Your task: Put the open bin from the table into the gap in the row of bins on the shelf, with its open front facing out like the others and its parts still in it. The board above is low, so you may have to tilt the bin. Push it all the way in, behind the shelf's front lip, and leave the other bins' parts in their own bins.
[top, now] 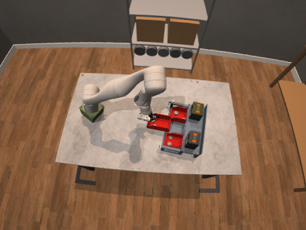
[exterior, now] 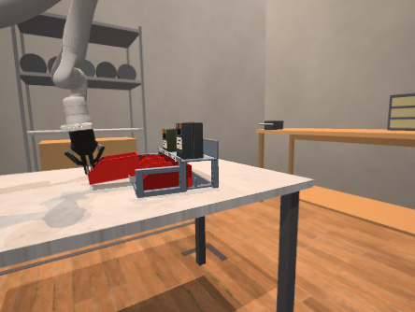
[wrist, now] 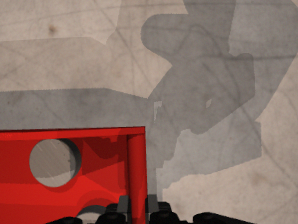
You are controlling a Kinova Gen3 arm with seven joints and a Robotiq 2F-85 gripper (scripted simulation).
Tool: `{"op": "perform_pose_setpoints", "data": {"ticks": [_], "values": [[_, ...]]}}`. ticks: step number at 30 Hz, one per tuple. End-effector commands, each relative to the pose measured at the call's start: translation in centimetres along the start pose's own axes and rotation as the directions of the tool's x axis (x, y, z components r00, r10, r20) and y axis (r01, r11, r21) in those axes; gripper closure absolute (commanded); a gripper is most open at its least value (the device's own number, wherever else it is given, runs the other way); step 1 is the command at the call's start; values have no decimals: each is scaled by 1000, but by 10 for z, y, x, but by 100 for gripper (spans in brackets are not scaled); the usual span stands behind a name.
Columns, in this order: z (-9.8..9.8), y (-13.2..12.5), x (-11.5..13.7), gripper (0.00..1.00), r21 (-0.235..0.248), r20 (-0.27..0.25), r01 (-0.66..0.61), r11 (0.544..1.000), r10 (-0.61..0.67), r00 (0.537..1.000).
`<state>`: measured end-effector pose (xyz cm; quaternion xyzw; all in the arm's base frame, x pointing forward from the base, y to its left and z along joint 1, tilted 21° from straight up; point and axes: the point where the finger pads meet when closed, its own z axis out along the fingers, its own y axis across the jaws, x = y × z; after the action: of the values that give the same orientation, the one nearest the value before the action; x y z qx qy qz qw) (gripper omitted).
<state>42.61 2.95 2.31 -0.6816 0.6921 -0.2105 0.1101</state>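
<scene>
The held red bin point(top: 160, 122) point(exterior: 112, 167) point(wrist: 20, 199) lies in front of the gap between the shelf's two red bins point(top: 180, 112) point(top: 178, 140). Its far end is at the shelf's front edge and looks slightly raised in the exterior view; that end's contact with the lip is hidden. My gripper point(top: 151, 118) point(exterior: 88, 170) point(wrist: 138, 204) points down and is shut on the bin's end wall, on the side away from the shelf, one finger on each side of it. A round grey part point(wrist: 51, 162) lies in the bin, with another partly visible beside the fingers.
The blue-grey shelf point(exterior: 139, 183) stands on the table point(top: 114, 138). Its upper board point(top: 194, 125) covers the rear of the row. A green box point(top: 196, 110) point(exterior: 168, 140) and a black box point(top: 192, 140) point(exterior: 191, 140) stand on that board. Round parts lie in the neighbouring bins.
</scene>
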Motion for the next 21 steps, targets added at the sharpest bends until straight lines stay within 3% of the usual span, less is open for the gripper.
{"op": "perform_pose_setpoints", "data": {"ticks": [1,16,21], "values": [[0,-1,0,90,2,0,1,1000,-1,1000],[1,-2,1,90,3,0,2,1000,-2,1000],[0,-1,0,90,-59,0,1,998,-1,1000]]}}
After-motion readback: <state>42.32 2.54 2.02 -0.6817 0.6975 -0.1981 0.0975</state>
